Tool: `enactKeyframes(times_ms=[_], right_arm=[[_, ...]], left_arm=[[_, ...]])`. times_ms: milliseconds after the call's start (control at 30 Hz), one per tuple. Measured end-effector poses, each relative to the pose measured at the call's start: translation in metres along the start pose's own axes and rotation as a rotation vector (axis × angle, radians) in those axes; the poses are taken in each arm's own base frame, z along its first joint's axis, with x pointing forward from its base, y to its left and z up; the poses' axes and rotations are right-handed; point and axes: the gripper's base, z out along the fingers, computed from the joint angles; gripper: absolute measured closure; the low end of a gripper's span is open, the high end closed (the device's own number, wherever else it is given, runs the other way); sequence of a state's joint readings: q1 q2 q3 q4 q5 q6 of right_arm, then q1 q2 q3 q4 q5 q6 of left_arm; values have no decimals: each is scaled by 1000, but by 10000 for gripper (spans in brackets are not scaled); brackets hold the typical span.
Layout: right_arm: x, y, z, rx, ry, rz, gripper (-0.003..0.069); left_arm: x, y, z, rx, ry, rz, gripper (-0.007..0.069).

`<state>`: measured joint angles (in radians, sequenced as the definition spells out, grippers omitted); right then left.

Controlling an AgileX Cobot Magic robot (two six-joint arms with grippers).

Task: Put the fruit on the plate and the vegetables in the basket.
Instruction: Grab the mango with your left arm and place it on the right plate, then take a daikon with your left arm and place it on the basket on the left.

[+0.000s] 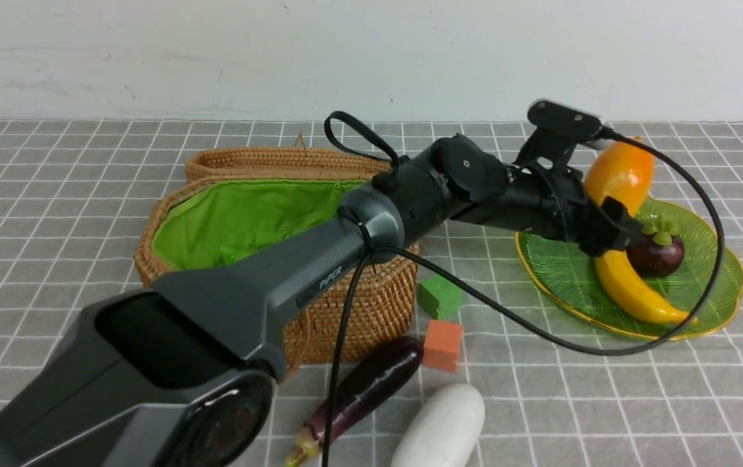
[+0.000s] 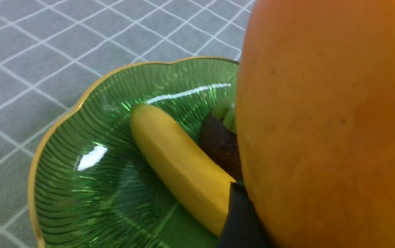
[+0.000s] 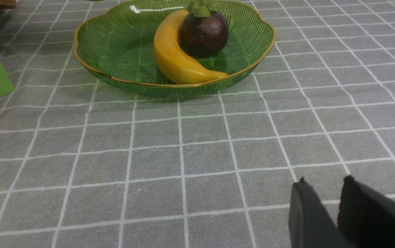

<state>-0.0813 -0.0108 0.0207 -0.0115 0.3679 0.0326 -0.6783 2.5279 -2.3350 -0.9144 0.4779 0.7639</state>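
1. Holding the mango (image 1: 621,172), the left gripper (image 1: 608,211) has its jaws spread wide around the fruit, above the far side of the plate (image 1: 559,272). Cannot tell whether mango and plate touch.
2. Banana (image 1: 631,292) and mangosteen (image 1: 657,253) lie in the plate, touching each other.
3. Right gripper (image 3: 325,182): jaws narrow with a slim gap, nothing between them, low over the tablecloth (image 3: 183,155).
4. Eggplant (image 1: 371,383) and radish (image 1: 443,428) lie on the cloth, just in front of the open basket (image 1: 371,305).
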Motion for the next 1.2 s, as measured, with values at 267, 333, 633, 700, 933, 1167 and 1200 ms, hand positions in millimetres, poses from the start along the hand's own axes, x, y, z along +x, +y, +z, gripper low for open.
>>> enactKeyframes(times_ms=[267, 333, 633, 700, 933, 1167, 1200], right_arm=[[0, 0, 0, 0, 0, 0, 489], [0, 0, 0, 0, 0, 0, 487], [0, 0, 0, 0, 1, 0, 476], [0, 0, 0, 0, 1, 0, 473], [0, 0, 0, 0, 1, 0, 462], [0, 0, 0, 0, 1, 1, 453], [0, 0, 0, 0, 1, 1, 452]], left_arm=[[-2, 2, -2, 2, -3, -31, 131], [-2, 2, -2, -2, -7, -32, 125], [-2, 2, -2, 0, 1, -34, -36], [-1, 1, -2, 16, 17, -44, -42], [-32, -3, -45, 103, 127, 50, -1], [-102, 0, -185, 66, 326, 226, 73], [-104, 0, -192, 43, 336, 228, 74]])
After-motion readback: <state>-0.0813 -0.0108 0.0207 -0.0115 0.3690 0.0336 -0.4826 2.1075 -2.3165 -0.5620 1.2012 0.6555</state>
